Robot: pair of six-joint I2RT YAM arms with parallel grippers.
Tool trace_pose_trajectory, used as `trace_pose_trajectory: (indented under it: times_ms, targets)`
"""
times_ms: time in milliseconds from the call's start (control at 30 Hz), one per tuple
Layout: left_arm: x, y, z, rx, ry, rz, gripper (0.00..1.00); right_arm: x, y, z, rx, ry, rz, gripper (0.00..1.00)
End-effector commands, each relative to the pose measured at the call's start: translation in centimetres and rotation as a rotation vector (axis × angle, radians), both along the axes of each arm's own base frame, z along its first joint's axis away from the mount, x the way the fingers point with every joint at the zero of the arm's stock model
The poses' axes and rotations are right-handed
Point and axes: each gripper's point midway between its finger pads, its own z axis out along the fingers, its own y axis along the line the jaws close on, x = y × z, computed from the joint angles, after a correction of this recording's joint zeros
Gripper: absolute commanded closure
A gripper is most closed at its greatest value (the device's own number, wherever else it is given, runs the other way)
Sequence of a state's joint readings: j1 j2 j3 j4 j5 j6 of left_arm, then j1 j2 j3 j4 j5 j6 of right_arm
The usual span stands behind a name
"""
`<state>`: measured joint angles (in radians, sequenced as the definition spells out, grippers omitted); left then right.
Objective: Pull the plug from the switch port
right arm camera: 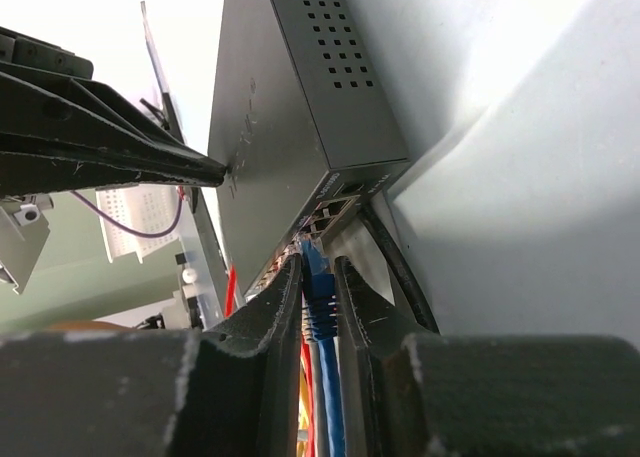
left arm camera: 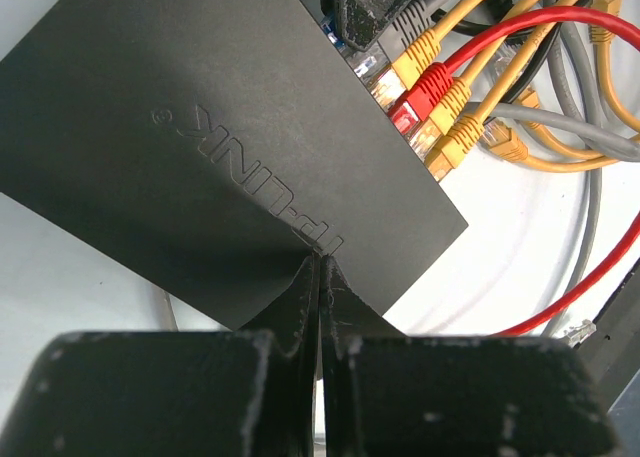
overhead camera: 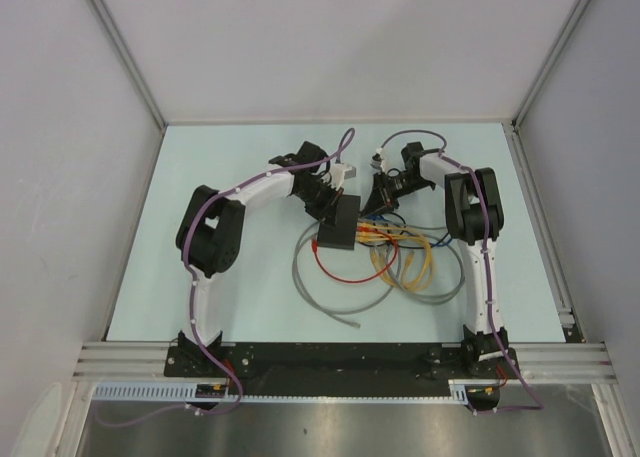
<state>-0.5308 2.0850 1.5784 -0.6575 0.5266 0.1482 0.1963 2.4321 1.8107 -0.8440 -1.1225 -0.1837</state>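
The switch (overhead camera: 338,224) is a flat black box in the middle of the table, its socket edge facing right. In the left wrist view its embossed top (left arm camera: 200,147) fills about half the frame. My left gripper (left arm camera: 321,264) is shut and empty, its tips pressed on the switch top; it also shows in the top view (overhead camera: 326,195). My right gripper (right arm camera: 318,272) is shut on a blue plug (right arm camera: 320,282) whose tip sits at the socket row (right arm camera: 330,212); I cannot tell whether it is seated. It also shows in the top view (overhead camera: 378,203).
Yellow (left arm camera: 425,52), red (left arm camera: 432,85) and grey (left arm camera: 410,22) plugs sit in the switch's other sockets. Their cables lie looped on the table right of and in front of the switch (overhead camera: 400,267). A loose grey cable (overhead camera: 330,299) curls toward the near edge.
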Motion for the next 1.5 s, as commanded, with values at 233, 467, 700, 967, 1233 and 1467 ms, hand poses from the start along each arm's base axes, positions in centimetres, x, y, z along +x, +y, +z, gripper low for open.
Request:
trace_pose_trajectory:
  times_ms: [233,467,700,967,1233,1467]
  targets:
    - [-1.8,1.5,-2.6,0.107,0.044,-0.008,1.00,2.0,-4.7,-3.6,-0.342,-0.118,-0.037,0.87]
    - [-1.7,1.3,-2.9,0.104,0.052,-0.009,1.00,2.0,-5.4,-3.5,-0.363,-0.122,-0.047,0.87]
    - [-1.5,1.3,-2.7,0.103,0.047,-0.009,1.00,2.5,-3.8,0.7,-0.191,-0.147,-0.050,0.85]
    - [-1.9,1.4,-2.8,0.106,0.050,-0.012,1.00,4.7,-7.0,10.9,-0.020,-0.323,-0.095,0.84]
    - [-1.1,0.9,-1.6,0.083,0.022,-0.012,1.00,6.8,-15.4,9.8,-0.227,-0.366,-0.257,0.84]
    - [-0.7,0.7,-0.9,0.071,0.001,-0.010,1.00,8.4,-23.1,5.9,-0.536,-0.385,-0.367,0.84]
